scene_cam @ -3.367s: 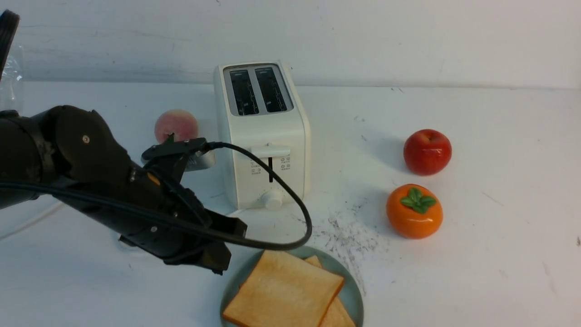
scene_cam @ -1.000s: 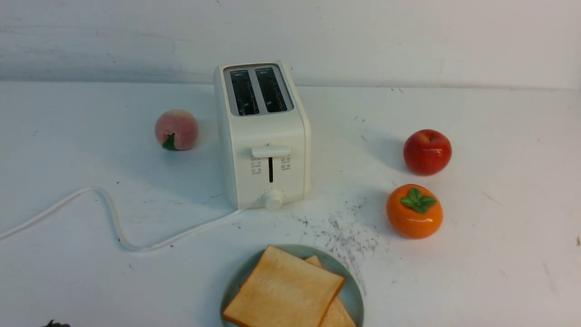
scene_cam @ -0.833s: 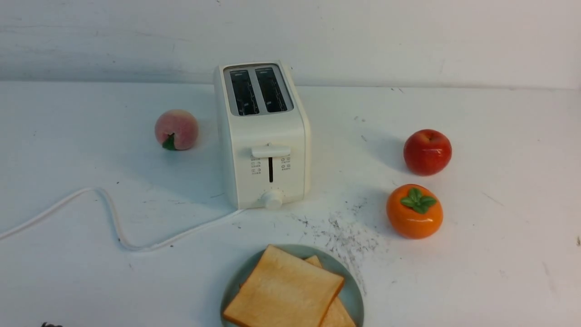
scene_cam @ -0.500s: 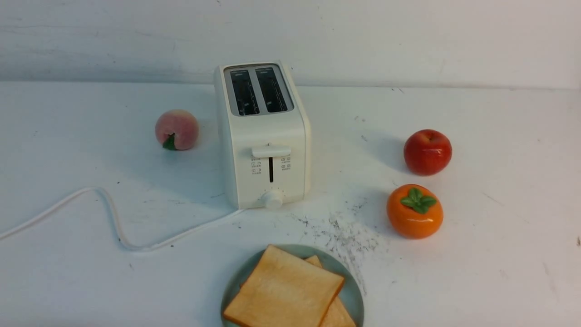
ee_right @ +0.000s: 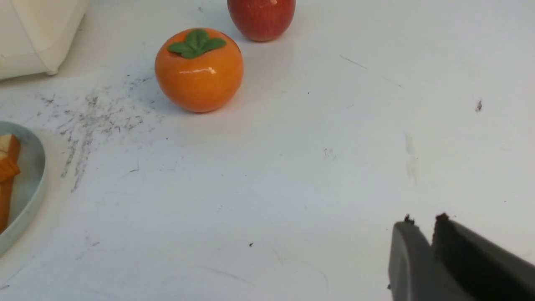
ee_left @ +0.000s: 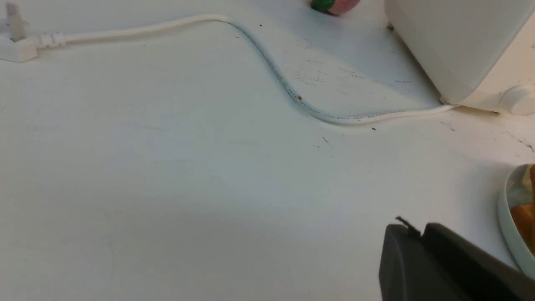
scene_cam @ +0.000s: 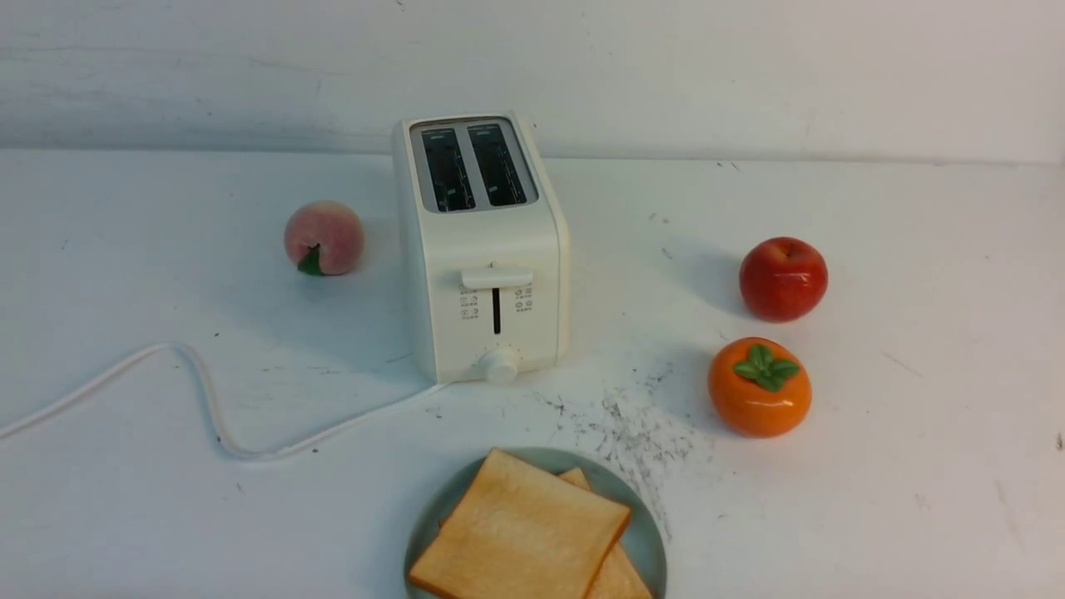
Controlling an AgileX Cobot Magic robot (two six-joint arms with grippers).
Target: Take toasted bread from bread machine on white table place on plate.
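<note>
Toasted bread [scene_cam: 520,528], two square golden-tan slices with orange-brown crusts, lies overlapped on the round pale teal glazed plate [scene_cam: 646,541] at the near edge of the scuffed white worktop [scene_cam: 915,416], well clear of both sets of fingers. From the left: a white power cord [scene_cam: 200,391] snakes across the worktop to the boxy cream-white two-slot bread machine [scene_cam: 482,249], whose dark slots stand empty; a pink peach-like fruit [scene_cam: 324,237] sits just beside its left flank. In the left wrist view the left gripper [ee_left: 418,234] shows dark fingers pressed nearly together, holding nothing, with the plate's rim and a bit of crust [ee_left: 522,217] off to one side, apart from them. Right of the toaster lie a patch of dark specks [scene_cam: 632,424], a glossy orange persimmon with a green leaf cap [scene_cam: 759,387] and a red apple [scene_cam: 783,278]. The right gripper [ee_right: 424,228] has only a narrow slit between its fingers and grips nothing, hovering over bare worktop, the plate [ee_right: 25,196] well apart.
</note>
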